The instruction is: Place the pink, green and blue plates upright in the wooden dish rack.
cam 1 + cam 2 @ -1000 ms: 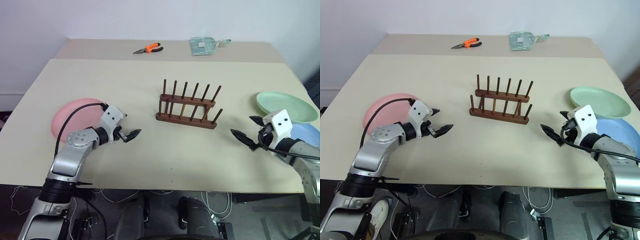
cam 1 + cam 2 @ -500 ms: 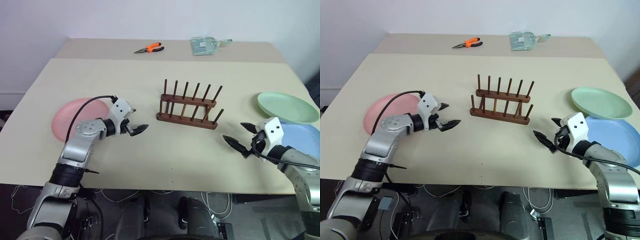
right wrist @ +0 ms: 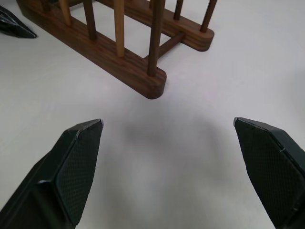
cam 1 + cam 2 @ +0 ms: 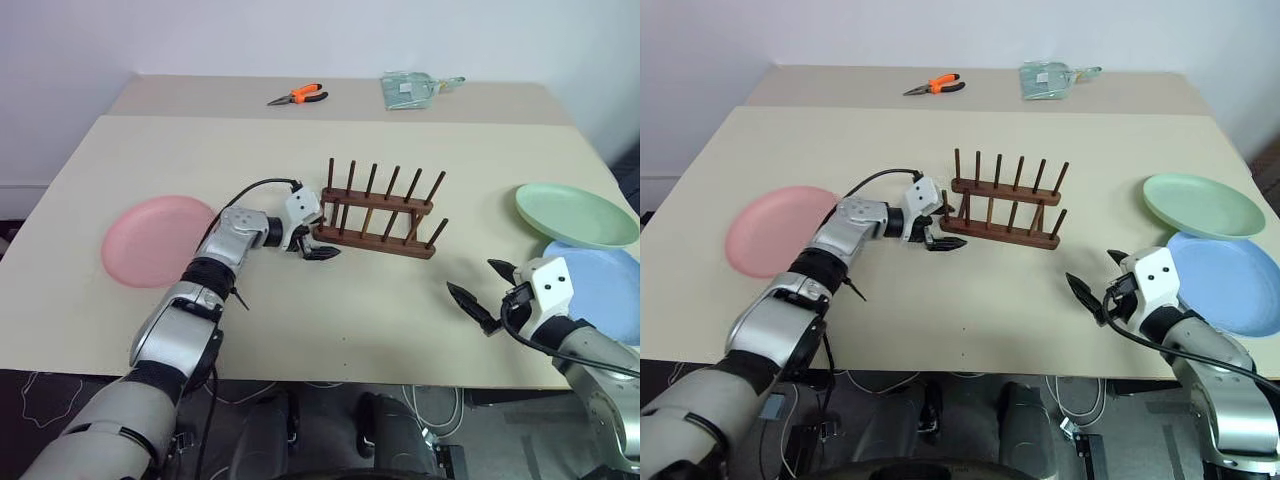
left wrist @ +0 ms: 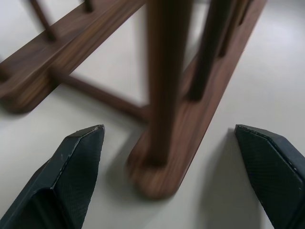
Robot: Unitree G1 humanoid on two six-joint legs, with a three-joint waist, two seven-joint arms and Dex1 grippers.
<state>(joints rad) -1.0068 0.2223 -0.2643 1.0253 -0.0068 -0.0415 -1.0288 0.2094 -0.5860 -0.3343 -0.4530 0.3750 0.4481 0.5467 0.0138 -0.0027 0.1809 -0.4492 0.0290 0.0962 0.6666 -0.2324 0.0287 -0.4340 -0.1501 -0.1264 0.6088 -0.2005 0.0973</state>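
The wooden dish rack (image 4: 380,215) stands empty in the middle of the table, its pegs upright. My left gripper (image 4: 315,243) is at the rack's left end, open, its two fingers (image 5: 71,167) on either side of the near rail's end without touching it. The pink plate (image 4: 155,240) lies flat at the left, clear of the arm. At the right, the green plate (image 4: 575,213) lies flat with the blue plate (image 4: 600,300) just nearer than it. My right gripper (image 4: 478,282) hovers open and empty near the front edge, left of the blue plate, pointing at the rack (image 3: 119,62).
Orange-handled pliers (image 4: 297,96) and a clear plastic pouch (image 4: 410,90) lie on the far table section. The table's front edge (image 4: 330,375) runs close under both arms. Bare tabletop stretches between the rack and the right gripper.
My left arm has swung right and forward from beside the pink plate to the rack's left end. The right gripper has drawn back a little toward the front edge.
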